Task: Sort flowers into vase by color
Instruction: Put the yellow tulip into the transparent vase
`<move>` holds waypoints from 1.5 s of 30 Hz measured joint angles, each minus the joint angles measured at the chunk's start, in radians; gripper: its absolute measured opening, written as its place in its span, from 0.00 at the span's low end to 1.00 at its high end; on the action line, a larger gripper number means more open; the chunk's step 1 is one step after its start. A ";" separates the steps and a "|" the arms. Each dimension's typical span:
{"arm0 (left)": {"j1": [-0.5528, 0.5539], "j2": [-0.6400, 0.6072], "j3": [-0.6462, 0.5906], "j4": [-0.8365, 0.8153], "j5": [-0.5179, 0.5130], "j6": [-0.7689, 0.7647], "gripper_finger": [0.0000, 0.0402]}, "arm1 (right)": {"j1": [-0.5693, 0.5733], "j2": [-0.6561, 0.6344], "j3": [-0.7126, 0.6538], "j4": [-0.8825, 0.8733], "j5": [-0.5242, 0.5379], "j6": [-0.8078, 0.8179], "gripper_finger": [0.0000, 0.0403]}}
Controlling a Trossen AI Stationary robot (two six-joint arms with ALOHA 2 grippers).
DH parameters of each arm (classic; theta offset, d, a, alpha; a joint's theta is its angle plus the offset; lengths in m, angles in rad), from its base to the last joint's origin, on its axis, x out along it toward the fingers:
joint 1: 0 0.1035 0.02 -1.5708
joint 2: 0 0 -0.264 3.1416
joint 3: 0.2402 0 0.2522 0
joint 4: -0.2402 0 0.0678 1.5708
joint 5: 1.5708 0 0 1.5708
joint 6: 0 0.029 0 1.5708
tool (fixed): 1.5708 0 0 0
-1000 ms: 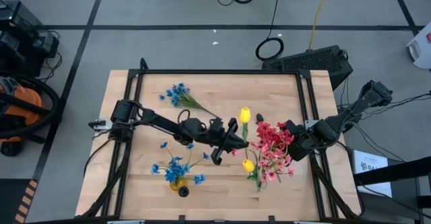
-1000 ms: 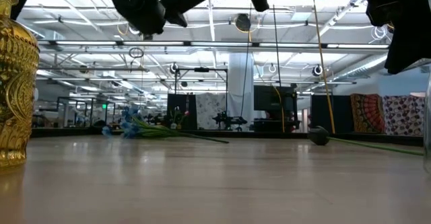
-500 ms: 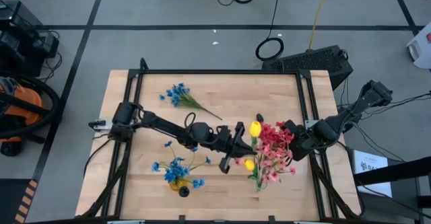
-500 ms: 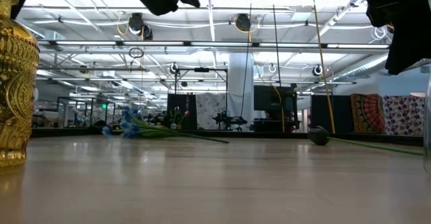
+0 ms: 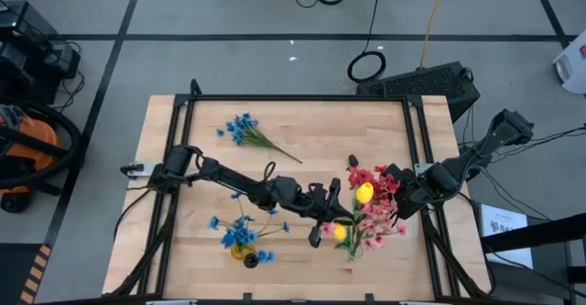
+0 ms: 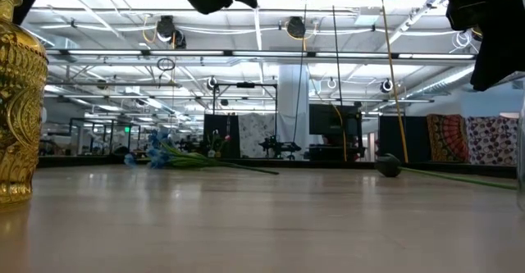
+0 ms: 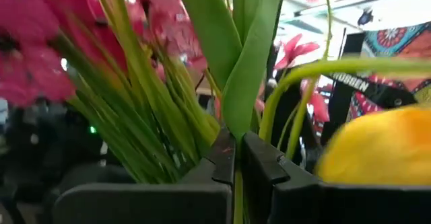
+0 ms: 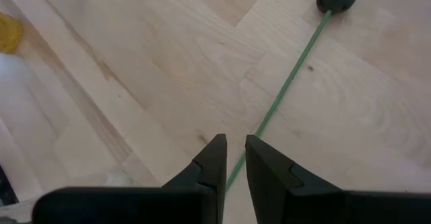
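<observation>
My left tool [image 5: 330, 215] is pinched tight on the yellow flower's [image 5: 363, 192] green stem, right beside the pink and red bunch [image 5: 371, 215] — if I push in crooked, those stems could snag. Right tool [image 5: 400, 195] waits nearly closed, holding nothing.

- You see the wooden worktop [image 5: 302, 126] standing on a grey floor [image 5: 229, 67] marked with dark tape lines [image 5: 275, 38].
- To one side of it sits an orange vacuum cleaner [image 5: 27, 145], with black equipment [image 5: 32, 58] just beyond.
- Cables lie on the floor: a coiled black loop [image 5: 366, 66] and a yellow cord [image 5: 436, 16].
- A dark case [image 5: 426, 82] rests near the worktop's far corner.
- From table height you look into a large hall with a white ceiling of beams and lamps [image 6: 271, 56], a white pillar [image 6: 293, 113], and patterned hangings [image 6: 472, 139].
</observation>
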 joint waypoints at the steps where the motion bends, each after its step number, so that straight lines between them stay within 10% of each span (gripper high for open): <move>1: -0.003 0.000 0.000 -0.015 -0.001 0.000 0.03 | 0.000 0.000 0.000 0.000 0.000 -0.007 0.12; 10: -0.013 0.000 0.000 -0.099 -0.002 0.001 0.06 | 0.000 0.000 0.000 0.001 0.000 -0.060 0.12; 25: -0.003 -0.024 0.000 -0.247 0.135 0.028 0.44 | 0.000 0.000 0.000 -0.030 -0.004 -0.093 0.12; 45: 0.040 -0.195 0.021 -0.643 0.107 0.205 0.46 | -0.018 -0.003 0.000 -0.155 0.042 -0.021 0.12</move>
